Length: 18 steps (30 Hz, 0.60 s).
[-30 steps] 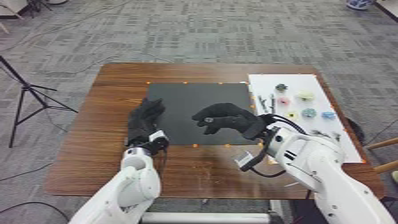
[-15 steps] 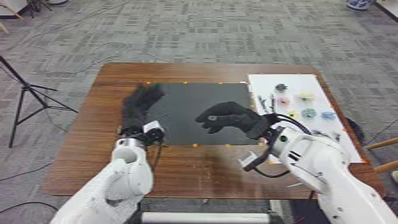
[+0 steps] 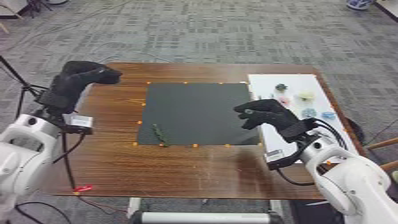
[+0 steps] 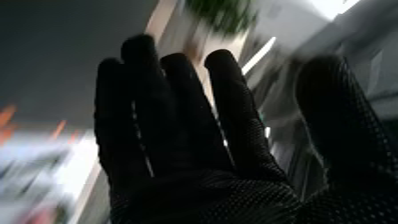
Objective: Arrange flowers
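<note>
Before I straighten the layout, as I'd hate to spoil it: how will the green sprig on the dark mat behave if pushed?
The green sprig looks slender, so it is probably light and may flex. Lying flat on the dark mat, it would likely slide or swivel rather than tip.

the table (image 3: 115, 165) is evenly lit, softly shadowed; the right wrist view, dimmer (harsh white glare aside).

Site, as I see it: robotics lab in office-type room. Evidence: grey patterned carpet (image 3: 178, 30), loose cable (image 3: 40, 204) on floor, black tripod (image 3: 13, 71), my white robot arms (image 3: 333, 162) at surface (image 3: 115, 167) dotted with orange markers (image 3: 195, 146).
</note>
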Available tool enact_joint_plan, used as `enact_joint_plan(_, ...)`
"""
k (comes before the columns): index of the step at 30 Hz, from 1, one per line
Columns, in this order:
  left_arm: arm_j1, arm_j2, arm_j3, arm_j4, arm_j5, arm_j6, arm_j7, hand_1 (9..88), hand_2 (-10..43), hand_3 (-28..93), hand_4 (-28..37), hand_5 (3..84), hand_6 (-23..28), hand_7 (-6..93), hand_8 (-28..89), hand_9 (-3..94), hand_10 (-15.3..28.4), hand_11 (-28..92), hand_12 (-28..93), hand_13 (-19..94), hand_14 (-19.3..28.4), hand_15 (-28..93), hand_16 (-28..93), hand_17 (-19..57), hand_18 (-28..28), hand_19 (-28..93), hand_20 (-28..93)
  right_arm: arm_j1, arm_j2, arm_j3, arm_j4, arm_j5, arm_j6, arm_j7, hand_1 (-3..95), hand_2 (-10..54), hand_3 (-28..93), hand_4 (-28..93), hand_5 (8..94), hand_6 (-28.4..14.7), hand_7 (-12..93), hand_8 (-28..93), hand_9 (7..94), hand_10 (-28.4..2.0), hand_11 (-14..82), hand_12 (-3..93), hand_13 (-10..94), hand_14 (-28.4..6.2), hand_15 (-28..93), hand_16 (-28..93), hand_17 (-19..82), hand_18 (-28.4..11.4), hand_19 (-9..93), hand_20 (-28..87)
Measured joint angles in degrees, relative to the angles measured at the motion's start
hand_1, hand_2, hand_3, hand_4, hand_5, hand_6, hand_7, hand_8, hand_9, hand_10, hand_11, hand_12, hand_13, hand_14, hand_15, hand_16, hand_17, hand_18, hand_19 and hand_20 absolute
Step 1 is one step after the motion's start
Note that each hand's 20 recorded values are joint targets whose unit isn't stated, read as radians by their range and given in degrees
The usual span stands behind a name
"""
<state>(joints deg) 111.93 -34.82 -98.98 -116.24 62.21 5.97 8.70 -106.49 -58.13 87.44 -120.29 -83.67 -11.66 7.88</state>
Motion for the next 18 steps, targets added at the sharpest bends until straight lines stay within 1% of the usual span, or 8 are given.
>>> enact_joint_plan(3, 7.45, 2.5, -6.82, -1.55, 1.48, 0.15, 0.06, 26.6, 1.9, 70, -23.6, 58.5, 2.0, 24.0, -9, 57.1, 14.3, 25, 15, 49, 17.8, 24, 1, 7.1, 15.4, 27, 25, -1.92, 0.91, -0.64, 0.22, -3.61, 10.18, 2.01, 32.5, 0.2, 63, -12, 53.4, -4.6, 15, -6, 58.1, -17.5, 10.9, 17.4, 61, -16.2, 32, 25, 32, -19.6, 61, 42)
enact_joint_plan(4, 9.24, 2.58, -8.37, -2.03, 1.4, 0.39, 0.14, 26.6, 1.8, 70, -23.5, 58.5, 2.1, 23.8, -9, 57.1, 14.4, 25, 15, 49, 17.9, 24, 1, 7.1, 15.4, 27, 25, -2.23, 1.27, -1.05, 0.66, -5.61, 13.62, 2.35, 33.5, -1.1, 63, -12, 53.3, -4.7, 15, -6, 58.1, -17.4, 11.0, 17.5, 61, -16.1, 33, 25, 32, -19.5, 62, 42)
enact_joint_plan(6, 11.57, 2.18, -9.86, -2.74, 0.73, 1.02, 0.48, 26.7, 1.6, 70, -23.2, 58.6, 2.1, 23.6, -8, 57.2, 14.4, 25, 15, 49, 17.9, 24, 1, 7.2, 15.5, 27, 25, -2.43, 1.89, -1.48, 2.17, -10.1, 19.33, 2.46, 34.6, -4.3, 65, -12, 52.9, -4.5, 15, -6, 58.0, -17.2, 11.2, 17.7, 61, -16.0, 33, 25, 32, -19.7, 63, 42)
enact_joint_plan(8, 12.89, 0.53, -10.2, -3.14, 0.11, 1.21, 0.84, 26.7, 0.9, 70, -22.6, 58.7, 2.0, 23.5, -8, 57.2, 14.4, 25, 15, 49, 18.0, 24, 1, 7.2, 15.5, 27, 24, -2.52, 2.55, -1.3, 4.17, -15.26, 23.67, 2.32, 34.8, -5.9, 65, -12, 52.8, -4.4, 16, -6, 57.8, -17.1, 11.3, 17.9, 61, -15.8, 34, 25, 31, -19.6, 63, 42)
enact_joint_plan(10, 14.06, -2.45, -10.91, -3.45, 0.38, 0.91, 0.86, 26.8, 0.4, 70, -22.2, 58.7, 2.0, 23.4, -8, 57.2, 14.4, 25, 15, 49, 18.0, 24, 1, 7.2, 15.4, 26, 24, -2.98, 3.3, -0.32, 6.03, -20.94, 26.53, 2.2, 34.9, -7.8, 66, -12, 52.6, -4.3, 16, -6, 57.6, -17.0, 11.3, 18.0, 61, -15.6, 34, 25, 31, -19.7, 64, 43)
enact_joint_plan(14, 18.18, -8.76, -14.9, -4.32, 3.65, 0.38, 0.5, 26.8, 0.2, 70, -21.9, 58.8, 2.0, 23.3, -8, 57.3, 14.5, 24, 15, 49, 18.1, 24, 1, 7.1, 15.4, 26, 24, -5.85, 4.83, 4.38, 7.18, -31.32, 28.12, 2.88, 33.4, -9.5, 69, -14, 52.5, -4.3, 16, -6, 57.7, -17.3, 12.1, 18.9, 62, -15.6, 39, 26, 32, -20.7, 68, 46)
enact_joint_plan(16, 20.92, -10.42, -16.84, -4.77, 3.88, 0.34, 0.15, 26.8, 0.1, 70, -21.9, 58.8, 2.0, 23.3, -8, 57.3, 14.5, 24, 15, 49, 18.1, 24, 1, 7.1, 15.4, 26, 24, -7.85, 5.47, 7.1, 6.9, -34.95, 27.96, 4.26, 33.2, -9.5, 68, -14, 52.3, -4.3, 16, -5, 57.7, -17.4, 13.5, 19.9, 63, -15.6, 43, 27, 33, -21.4, 71, 48)
enact_joint_plan(18, 23.1, -11.08, -17.59, -4.97, 3.87, 0.16, -0.29, 26.7, 0.0, 70, -21.8, 58.8, 2.0, 23.2, -8, 57.3, 14.5, 24, 15, 49, 18.1, 24, 1, 7.0, 15.4, 26, 24, -9.99, 5.83, 9.56, 6.27, -37.72, 27.73, 6.55, 32.8, -9.5, 68, -15, 52.5, -4.4, 17, -5, 57.4, -17.8, 15.3, 21.6, 64, -15.6, 46, 27, 34, -21.7, 74, 49)
